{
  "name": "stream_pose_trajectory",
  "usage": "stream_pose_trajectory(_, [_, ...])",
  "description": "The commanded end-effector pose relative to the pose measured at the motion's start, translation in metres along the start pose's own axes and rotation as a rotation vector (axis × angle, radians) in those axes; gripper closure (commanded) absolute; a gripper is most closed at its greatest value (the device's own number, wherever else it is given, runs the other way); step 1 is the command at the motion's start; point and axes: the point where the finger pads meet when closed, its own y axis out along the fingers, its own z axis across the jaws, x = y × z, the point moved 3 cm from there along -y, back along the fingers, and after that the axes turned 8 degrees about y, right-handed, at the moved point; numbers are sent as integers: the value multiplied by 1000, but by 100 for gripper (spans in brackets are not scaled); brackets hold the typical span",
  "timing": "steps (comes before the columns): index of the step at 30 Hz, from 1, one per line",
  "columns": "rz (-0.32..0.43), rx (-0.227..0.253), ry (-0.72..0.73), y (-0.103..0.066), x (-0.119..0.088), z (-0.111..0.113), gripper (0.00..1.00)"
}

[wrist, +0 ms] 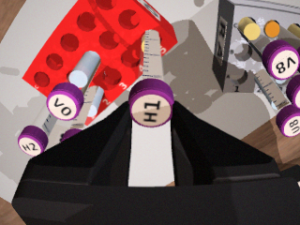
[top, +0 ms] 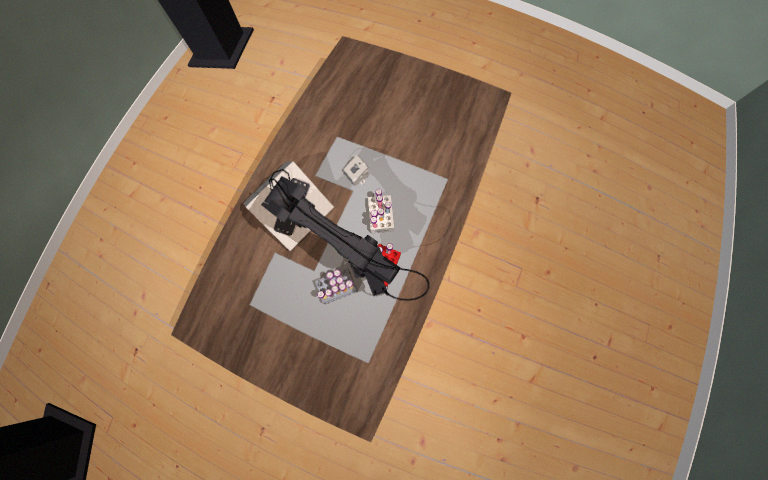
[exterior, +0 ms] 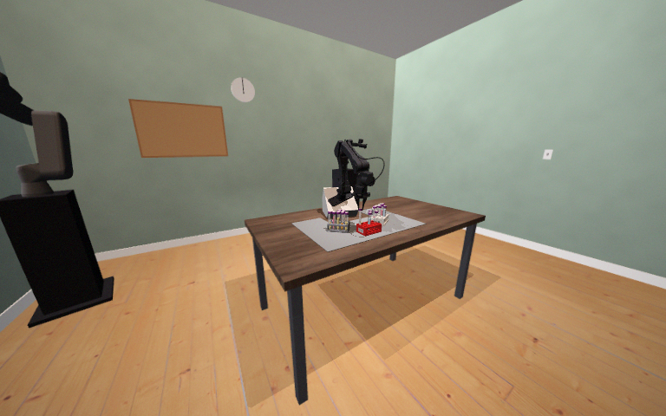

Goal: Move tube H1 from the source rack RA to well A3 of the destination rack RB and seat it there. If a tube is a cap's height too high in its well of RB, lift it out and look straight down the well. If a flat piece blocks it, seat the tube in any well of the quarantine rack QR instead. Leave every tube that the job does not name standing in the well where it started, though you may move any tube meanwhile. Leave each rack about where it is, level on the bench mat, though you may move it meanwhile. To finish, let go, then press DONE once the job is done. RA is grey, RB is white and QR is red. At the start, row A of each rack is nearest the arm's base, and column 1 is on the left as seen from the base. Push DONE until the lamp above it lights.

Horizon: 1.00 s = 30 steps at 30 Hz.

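My gripper [wrist: 151, 111] [exterior: 361, 207] is shut on tube H1 [wrist: 151, 61], just below its purple cap. The tube hangs upright over the edge of the red rack QR [wrist: 89, 42] [exterior: 368, 230] [top: 396, 253]; whether its lower end enters a well cannot be told. The grey rack RA [wrist: 219, 61] [exterior: 345, 225], at the right in the wrist view, holds several purple-capped tubes. The white rack RB [top: 391, 227] lies beyond QR, with several tubes in it. Well A3 cannot be made out.
Tube V0 [wrist: 66, 101] rises by QR, and tube H2 [wrist: 33, 141] stands near it at the left in the wrist view. A small pale box [top: 348, 168] with a dark centre lies past RB on the grey mat [top: 340, 327]; its lamp cannot be read.
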Motion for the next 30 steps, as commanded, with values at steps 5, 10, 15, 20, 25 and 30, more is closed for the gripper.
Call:
stream_pose_trajectory(5, [-11,8,-4,4,3,0,100])
stream_pose_trajectory(10, [5,-11,-3,12,0,-3,100])
stream_pose_trajectory(15, [-32,24,1,1,5,1,100])
stream_pose_trajectory(20, [-40,30,4,1,8,3,100])
stream_pose_trajectory(25, [-14,11,-3,12,3,1,100])
stream_pose_trajectory(30, [1,-6,-3,19,1,-2,100])
